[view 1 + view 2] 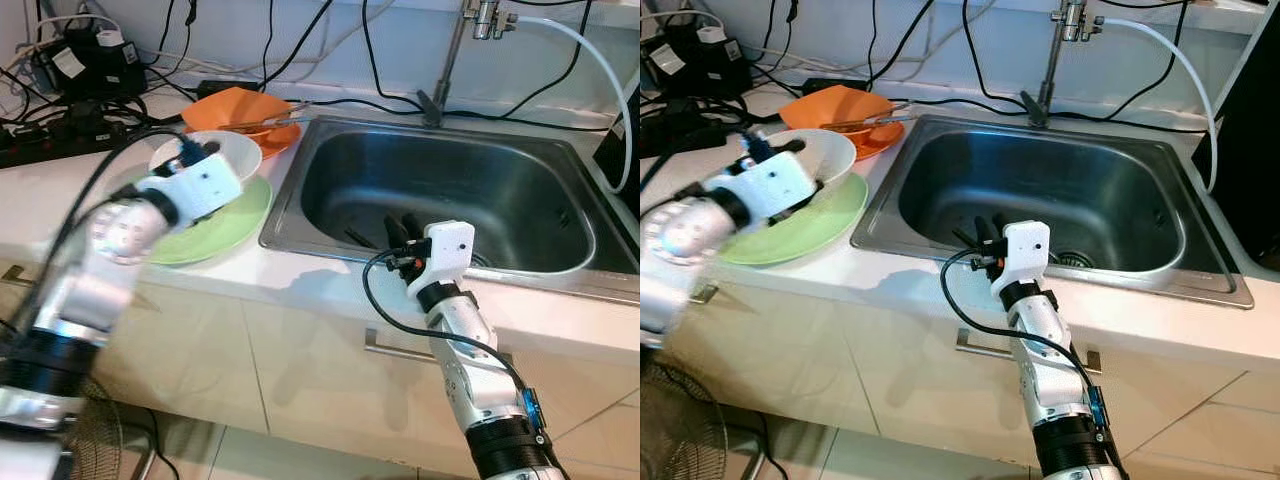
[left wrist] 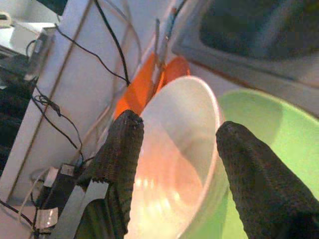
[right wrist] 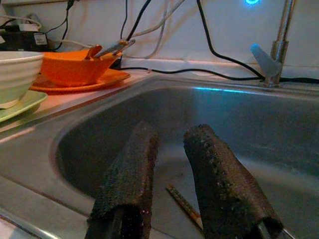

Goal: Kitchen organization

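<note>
I see black cables (image 1: 270, 45) trailing down the wall; a power strip (image 1: 45, 140) far left; a fan (image 1: 100, 440) on the floor.

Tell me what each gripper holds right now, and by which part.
Nothing is held. The left gripper is open, straddling the white bowl's rim; the right gripper is open above the steel sink.

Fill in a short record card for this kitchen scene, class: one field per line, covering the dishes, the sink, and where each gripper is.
Setting: counter with a steel sink and a tap
White bowl: sits on the green plate, beside the sink
Orange bowl: behind the white bowl, on an orange plate, utensils resting in it
In the sink: chopsticks on the bottom
Left gripper: open, fingers astride the white bowl's rim
Right gripper: open, reaching over the sink's front edge towards the chopsticks
Cables: tangled on the counter's far left
</note>
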`<state>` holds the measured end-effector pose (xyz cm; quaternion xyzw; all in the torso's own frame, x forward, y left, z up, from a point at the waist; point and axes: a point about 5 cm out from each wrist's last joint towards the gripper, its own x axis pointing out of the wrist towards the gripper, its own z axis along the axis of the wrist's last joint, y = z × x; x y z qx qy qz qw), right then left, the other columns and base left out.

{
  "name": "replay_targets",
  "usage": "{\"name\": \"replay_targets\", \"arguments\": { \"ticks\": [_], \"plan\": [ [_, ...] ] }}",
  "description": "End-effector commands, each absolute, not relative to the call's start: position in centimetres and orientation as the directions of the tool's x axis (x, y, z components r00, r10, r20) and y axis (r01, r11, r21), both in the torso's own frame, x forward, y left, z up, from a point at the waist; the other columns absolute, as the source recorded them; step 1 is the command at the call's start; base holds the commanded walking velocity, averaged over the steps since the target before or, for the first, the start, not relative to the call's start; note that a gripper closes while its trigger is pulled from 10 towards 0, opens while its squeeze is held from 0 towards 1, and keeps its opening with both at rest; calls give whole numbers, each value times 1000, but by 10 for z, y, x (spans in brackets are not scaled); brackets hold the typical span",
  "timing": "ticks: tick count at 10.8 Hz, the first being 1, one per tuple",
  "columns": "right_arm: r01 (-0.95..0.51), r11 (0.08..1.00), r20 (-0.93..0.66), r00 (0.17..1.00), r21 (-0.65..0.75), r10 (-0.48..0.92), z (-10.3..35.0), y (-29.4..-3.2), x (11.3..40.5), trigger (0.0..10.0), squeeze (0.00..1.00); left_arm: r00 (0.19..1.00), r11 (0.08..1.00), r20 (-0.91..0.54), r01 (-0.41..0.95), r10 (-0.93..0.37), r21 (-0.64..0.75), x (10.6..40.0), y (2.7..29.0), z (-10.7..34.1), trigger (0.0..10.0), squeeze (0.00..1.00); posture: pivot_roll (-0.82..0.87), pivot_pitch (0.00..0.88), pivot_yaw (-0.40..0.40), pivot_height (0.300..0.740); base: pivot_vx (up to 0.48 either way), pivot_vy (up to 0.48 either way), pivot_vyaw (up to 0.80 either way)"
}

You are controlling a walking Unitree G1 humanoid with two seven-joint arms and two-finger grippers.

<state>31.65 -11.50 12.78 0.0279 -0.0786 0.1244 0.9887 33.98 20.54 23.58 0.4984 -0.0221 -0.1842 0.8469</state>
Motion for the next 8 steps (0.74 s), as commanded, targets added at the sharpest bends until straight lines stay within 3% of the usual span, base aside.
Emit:
{"name": "replay_targets", "arguments": {
  "ticks": [1,3,8],
  "plan": [
    [-244,969,166,958,37,235,129,-116,319,10000,0,921,402,-193,327,-337,855,339,211,234,10000,0,187,0,18,740,0,0,0],
    [-240,970,166,959,41,231,129,-116,319,10000,0,898,330,-302,405,-320,853,340,222,230,10000,0,186,0,20,740,0,0,0],
    [-234,971,168,960,42,225,130,-117,321,10000,0,938,243,-252,308,-237,920,367,224,213,10000,0,179,0,20,740,0,0,0]
  ]
}}
